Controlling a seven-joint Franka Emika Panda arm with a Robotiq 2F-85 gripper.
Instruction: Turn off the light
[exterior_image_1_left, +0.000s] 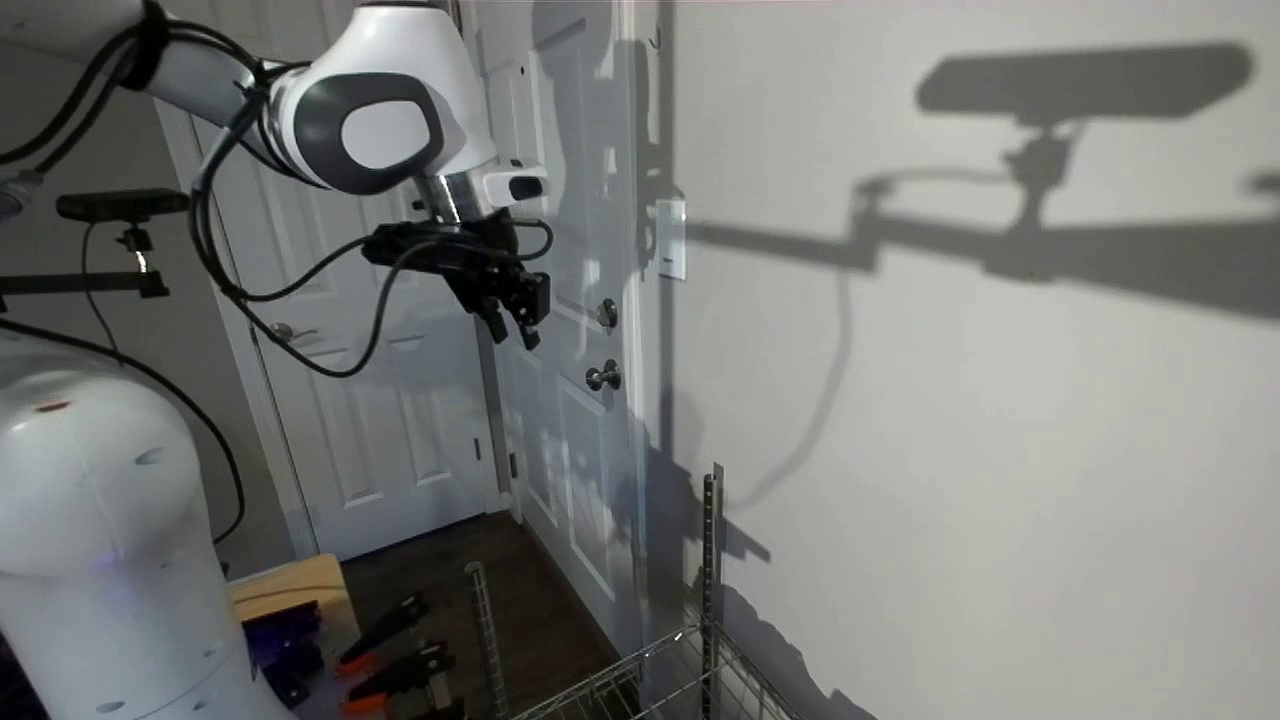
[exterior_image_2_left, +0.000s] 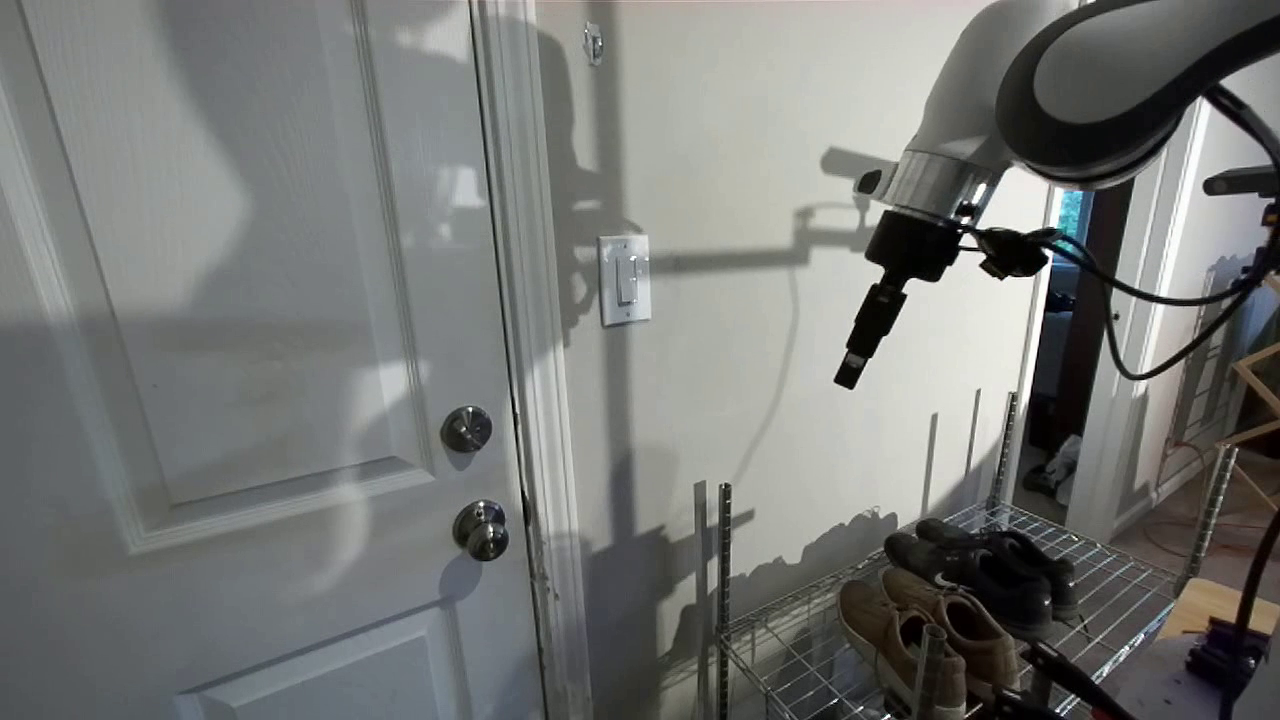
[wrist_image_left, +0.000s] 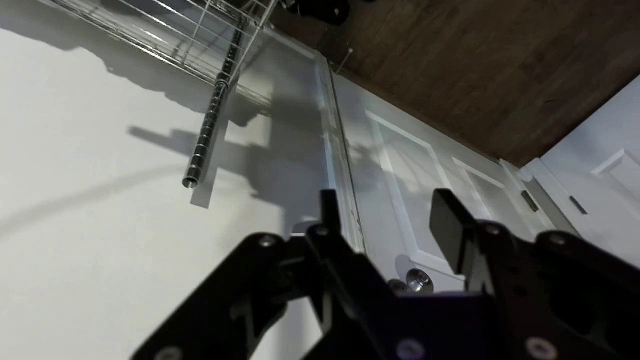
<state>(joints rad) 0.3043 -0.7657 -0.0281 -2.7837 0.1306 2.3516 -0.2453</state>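
Observation:
The light's switch is a white rectangular wall plate with a tall narrow switch in its middle; no lamp shows. The plate (exterior_image_1_left: 671, 239) is on the wall beside the door frame in both exterior views, also here (exterior_image_2_left: 626, 280). My black gripper (exterior_image_1_left: 514, 337) hangs tilted downward in the air, apart from the plate and lower than it in the picture. In an exterior view the gripper (exterior_image_2_left: 850, 370) is seen edge-on, right of the plate. In the wrist view the fingers (wrist_image_left: 385, 205) are spread with nothing between them. There the plate is not clearly visible.
A white door (exterior_image_2_left: 250, 300) with a round knob (exterior_image_2_left: 481, 530) and a deadbolt (exterior_image_2_left: 466, 429) is beside the switch. A wire rack (exterior_image_2_left: 1130, 575) with upright metal posts stands below by the wall, holding brown shoes (exterior_image_2_left: 925, 630) and black shoes (exterior_image_2_left: 1000, 580). Cables loop beside the wrist.

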